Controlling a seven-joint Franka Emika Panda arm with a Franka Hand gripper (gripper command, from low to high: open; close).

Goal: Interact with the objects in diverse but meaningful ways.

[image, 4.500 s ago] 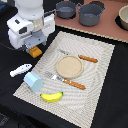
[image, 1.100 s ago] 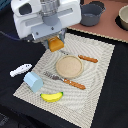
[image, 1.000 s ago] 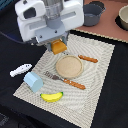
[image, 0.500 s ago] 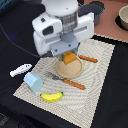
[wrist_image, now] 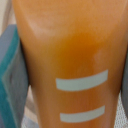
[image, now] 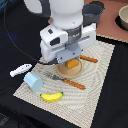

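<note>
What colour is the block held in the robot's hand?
Orange block, with two pale stripes; it shows best in the wrist view.

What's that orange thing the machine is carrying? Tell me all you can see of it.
The orange block looks like a small toy piece of bread, plastic-looking and smooth. It is clamped in the gripper, hanging over the round tan plate on the woven placemat. Whether it touches the plate cannot be told. The wrist view fills with its glossy orange face, crossed by two pale stripes, with grey fingers pressing its sides.
</note>
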